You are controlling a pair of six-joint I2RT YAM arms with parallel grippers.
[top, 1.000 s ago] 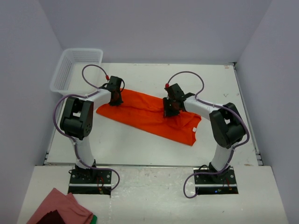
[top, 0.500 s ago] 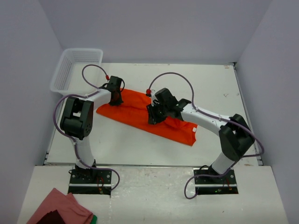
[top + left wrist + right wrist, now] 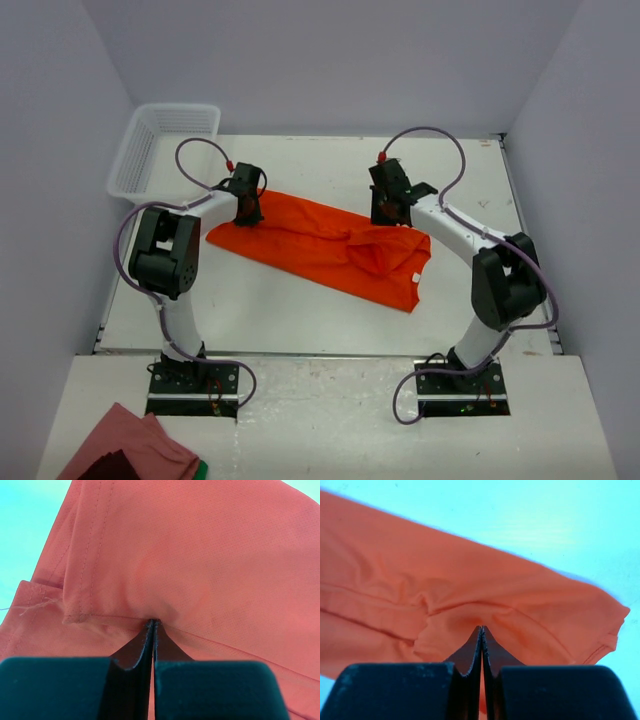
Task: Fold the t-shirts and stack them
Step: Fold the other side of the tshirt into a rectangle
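Observation:
One orange-red t-shirt (image 3: 310, 245) lies in a long diagonal band across the table, bunched near its right end. My left gripper (image 3: 246, 212) is at the shirt's far left edge. In the left wrist view its jaws (image 3: 152, 623) are shut, pinching a fold of the t-shirt (image 3: 200, 555) next to a stitched hem. My right gripper (image 3: 386, 214) is at the shirt's far right edge. In the right wrist view its jaws (image 3: 481, 629) are shut on nothing, above the t-shirt (image 3: 445, 580).
A white mesh basket (image 3: 140, 150) stands at the far left corner of the table. A pink-red cloth (image 3: 125, 452) lies on the near ledge at the bottom left, beside the left arm's base. Bare white table (image 3: 300, 320) lies in front of the shirt.
The right gripper swept left over the shirt's middle, then came back to the far right edge; the fabric there is now bunched. The left arm has not moved.

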